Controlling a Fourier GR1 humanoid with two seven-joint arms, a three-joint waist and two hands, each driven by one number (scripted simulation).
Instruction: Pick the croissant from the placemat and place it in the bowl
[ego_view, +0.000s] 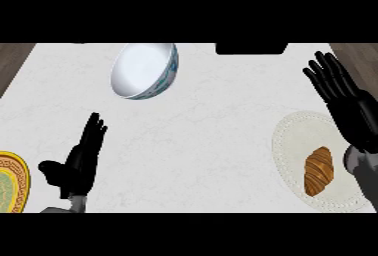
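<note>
One croissant (319, 170) lies on the placemat (289, 145) (untouched), just beside the open right hand (341, 87).

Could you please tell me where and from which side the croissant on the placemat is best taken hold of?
Probably across its thick middle. The golden-brown croissant lies long axis roughly up-down on the round white placemat, tips tapering. The open black right hand is above it in the view, so coming straight down from above, fingers and thumb closing on its left and right flanks, looks best.
</note>
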